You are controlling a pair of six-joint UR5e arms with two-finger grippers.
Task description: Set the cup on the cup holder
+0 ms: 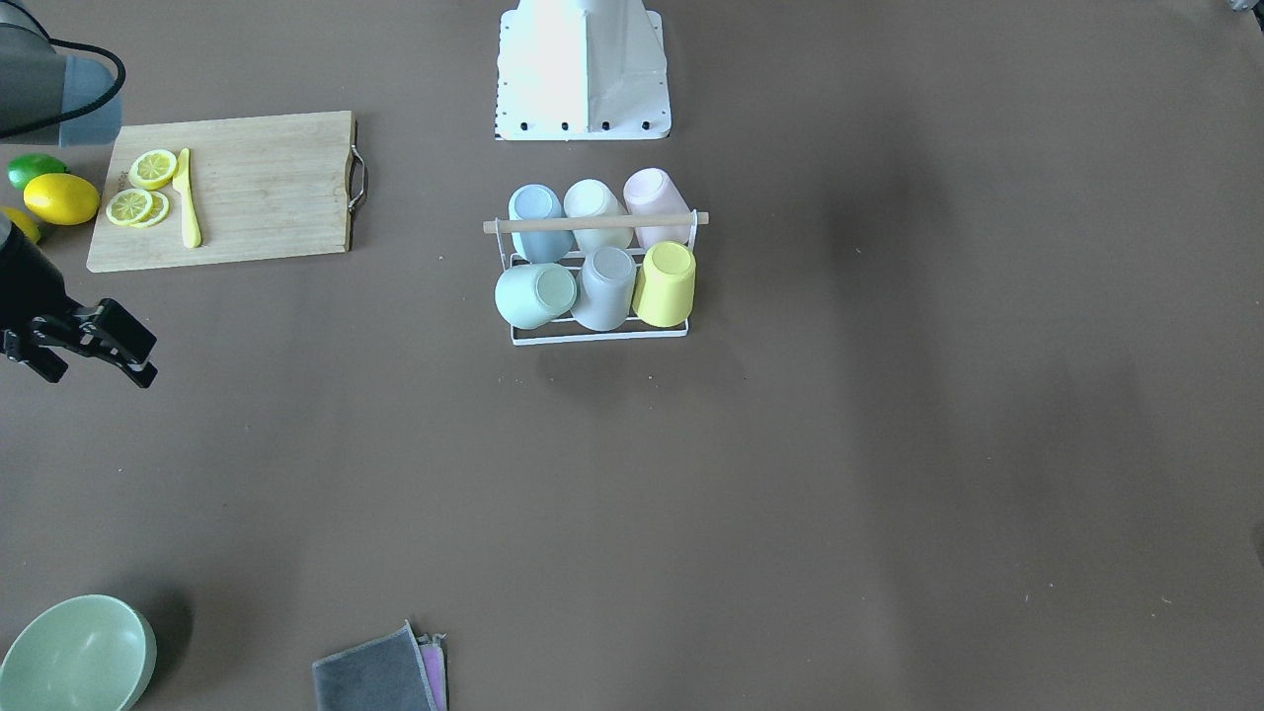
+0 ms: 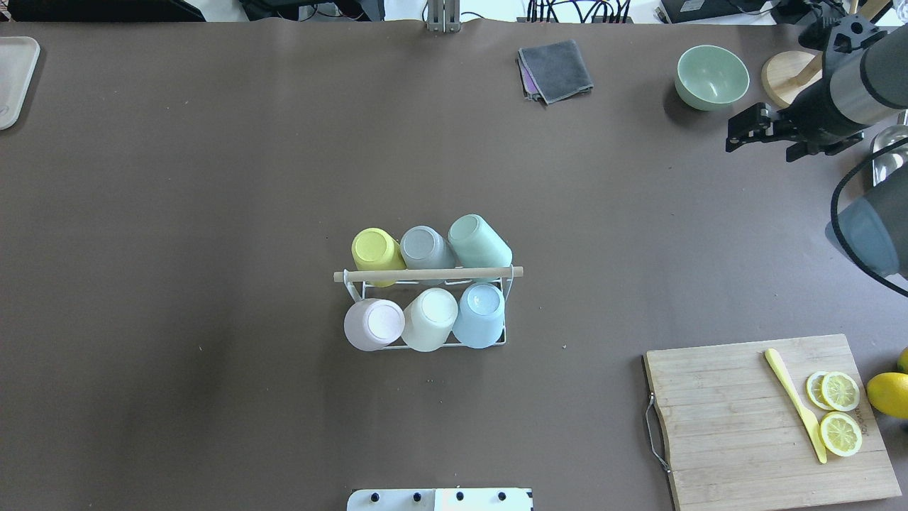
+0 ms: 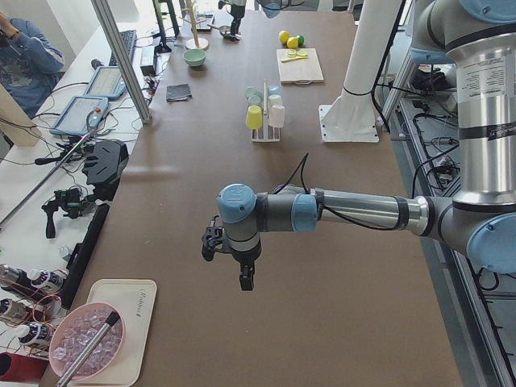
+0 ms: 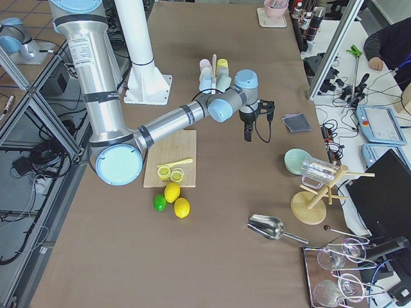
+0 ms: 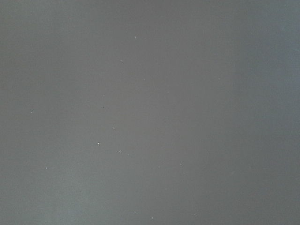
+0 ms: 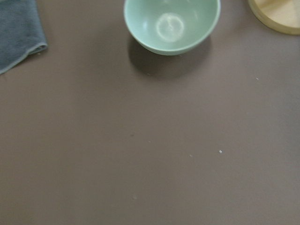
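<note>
Overhead view, L to R. Far upper left: a white tray at the frame edge. The left end effector isn't in this view at all. It only shows in the left side cam, hanging over bare table well apart from the rack, and I can't tell from there whether it's open or closed. Its wrist cam shows just brown surface.

Centre: the cup holder, with its dowel (the long axis) running L-R across the frame. Upper row: yellow cup, grey cup, green cup. Lower row: pink cup, cream cup, blue cup. All are bottoms-up and tilted on the prongs. I see no loose cup on the table and no free prong, so imo placement looks done.

Right: a grey cloth and green bowl sit along the top, and the right end effector is in the upper right with fingers apart, holding nothing. The rack lies down and to the left of it, well apart. I'd judge the right arm the nearer one. Cutting board is at lower right.

The surface is flat, matte brown. The cloth and board both sit well away from the rack, so there's approach room on every side.
</note>
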